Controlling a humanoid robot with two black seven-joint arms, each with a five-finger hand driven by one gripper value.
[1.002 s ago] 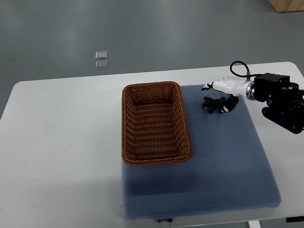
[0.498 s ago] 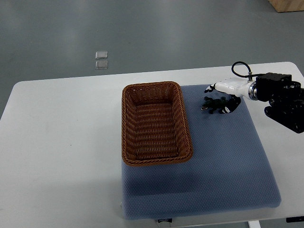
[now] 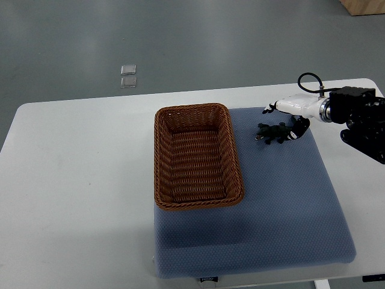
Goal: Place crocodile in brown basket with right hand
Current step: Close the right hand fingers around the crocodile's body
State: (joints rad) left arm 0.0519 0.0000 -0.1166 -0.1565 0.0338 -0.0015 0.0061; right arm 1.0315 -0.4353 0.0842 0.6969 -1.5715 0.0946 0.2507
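A blue textured mat (image 3: 271, 205) covers the white table (image 3: 78, 180). On it sits the brown woven rectangular basket (image 3: 198, 156). Farther right, the small dark-green toy crocodile (image 3: 272, 132) lies just beside the white right hand (image 3: 290, 115), whose black fingertips (image 3: 297, 129) are spread, gripping nothing.

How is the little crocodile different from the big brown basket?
The crocodile is dark green and small; the basket is brown, woven and far bigger. The crocodile is a long, thin toy with legs; the basket is a deep box shape with nothing inside. The crocodile lies right beside the right hand; the basket sits apart from it. Both rest on the blue mat.
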